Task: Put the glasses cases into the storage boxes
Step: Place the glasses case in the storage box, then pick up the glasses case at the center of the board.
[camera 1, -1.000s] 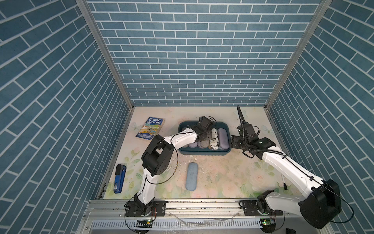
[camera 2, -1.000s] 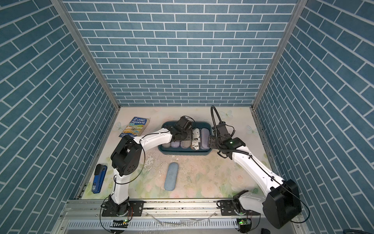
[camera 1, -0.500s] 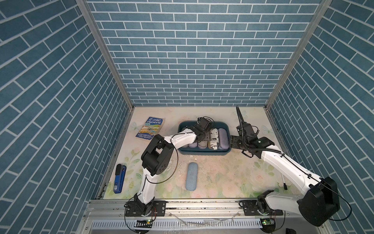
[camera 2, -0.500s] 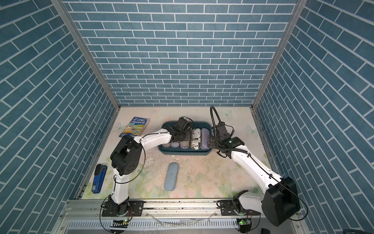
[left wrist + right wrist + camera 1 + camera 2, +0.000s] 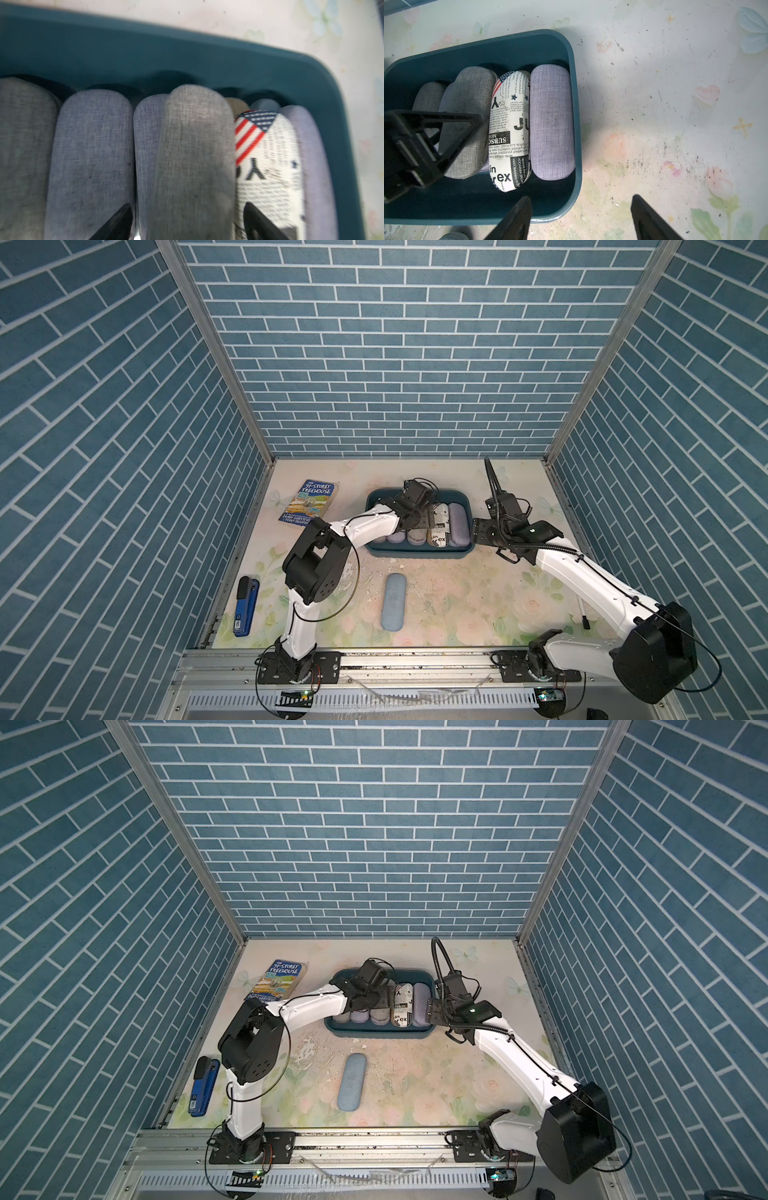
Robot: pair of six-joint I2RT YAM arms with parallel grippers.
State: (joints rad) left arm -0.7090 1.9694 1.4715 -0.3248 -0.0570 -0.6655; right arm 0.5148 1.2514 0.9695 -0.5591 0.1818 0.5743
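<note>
Both spread: left gripper (image 5: 187, 205) straddles top grey case (image 5: 195, 155) in tub (image 5: 166, 54), unclamped; right gripper (image 5: 581, 199) empty, right of tub in both top views.

Woven matt cloth covers the grey case (image 5: 193, 155), the newspaper-print case (image 5: 508, 128) looks smooth, the tub (image 5: 577, 135) smooth plastic

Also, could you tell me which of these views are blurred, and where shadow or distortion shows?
Left wrist view: the grey case and the tub look smeared and soft. Right wrist view: sharp, with legible print on the newspaper case and a soft shadow on the table beside the tub. Both top views: in focus, with the brick walls splayed outward by the wide angle.
</note>
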